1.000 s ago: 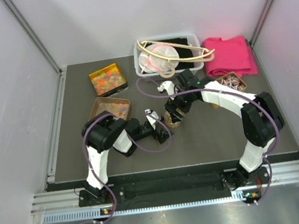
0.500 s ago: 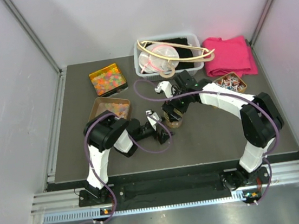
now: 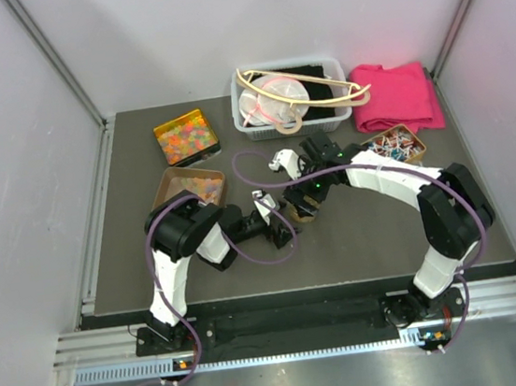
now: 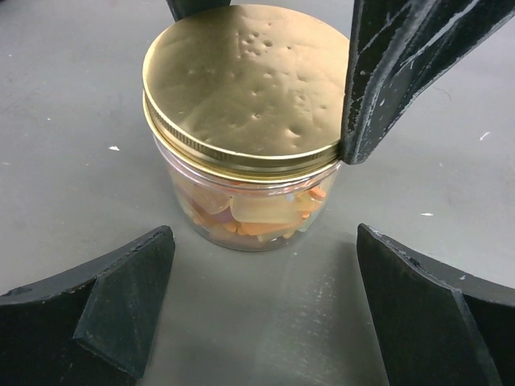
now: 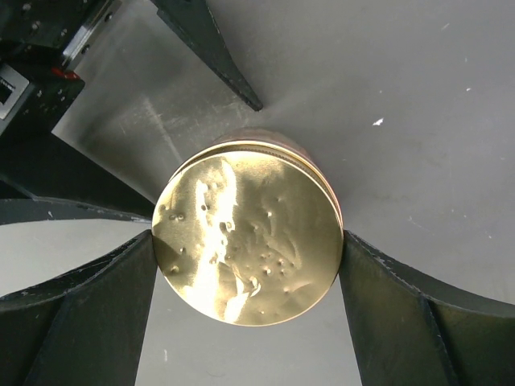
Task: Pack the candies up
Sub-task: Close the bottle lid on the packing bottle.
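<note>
Right claw (image 5: 248,239), seemingly snug, around lid (image 5: 251,211)

overhead camera down on whole table (image 3: 367,236), left wrist close beside jar (image 4: 245,201), right wrist above it

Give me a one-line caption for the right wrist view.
Seen from above, the right gripper pinches the gold lid by its rim, over the grey table.

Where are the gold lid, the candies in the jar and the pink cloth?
gold lid (image 5: 249,237): right wrist view, centre of its top face.
candies (image 4: 249,213): left wrist view, orange pieces just below the lid.
pink cloth (image 3: 396,93): top view, middle of the folded fabric.
</note>
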Robot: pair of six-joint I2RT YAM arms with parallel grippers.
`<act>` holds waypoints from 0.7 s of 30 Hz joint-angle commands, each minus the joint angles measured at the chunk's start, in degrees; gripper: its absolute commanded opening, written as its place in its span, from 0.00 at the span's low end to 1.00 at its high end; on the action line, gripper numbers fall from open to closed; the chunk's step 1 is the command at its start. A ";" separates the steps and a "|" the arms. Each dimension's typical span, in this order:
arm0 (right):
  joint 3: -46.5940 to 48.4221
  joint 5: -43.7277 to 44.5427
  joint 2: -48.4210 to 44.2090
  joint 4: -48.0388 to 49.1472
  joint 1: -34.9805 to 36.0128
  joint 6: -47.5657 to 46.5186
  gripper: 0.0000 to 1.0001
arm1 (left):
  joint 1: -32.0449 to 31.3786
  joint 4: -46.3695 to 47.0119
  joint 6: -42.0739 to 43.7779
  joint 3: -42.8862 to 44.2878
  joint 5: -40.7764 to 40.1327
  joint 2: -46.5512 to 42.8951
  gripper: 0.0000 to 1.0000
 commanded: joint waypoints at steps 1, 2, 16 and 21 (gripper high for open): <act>-0.21 0.32 -2.47 2.90 0.59 -0.13 0.80 | -0.52 13.53 -1.32 -0.60 1.02 2.54 0.99; 0.40 0.15 -1.77 2.90 0.67 0.31 0.80 | -0.52 13.44 -1.32 -0.51 0.94 2.54 0.99; -3.45 0.59 -1.41 6.68 1.90 8.48 0.79 | -1.57 13.53 -0.97 -0.51 -1.79 1.23 0.99; -3.28 -0.82 -1.15 6.07 1.82 10.34 0.79 | -3.32 13.53 2.02 -1.39 -3.19 0.26 0.99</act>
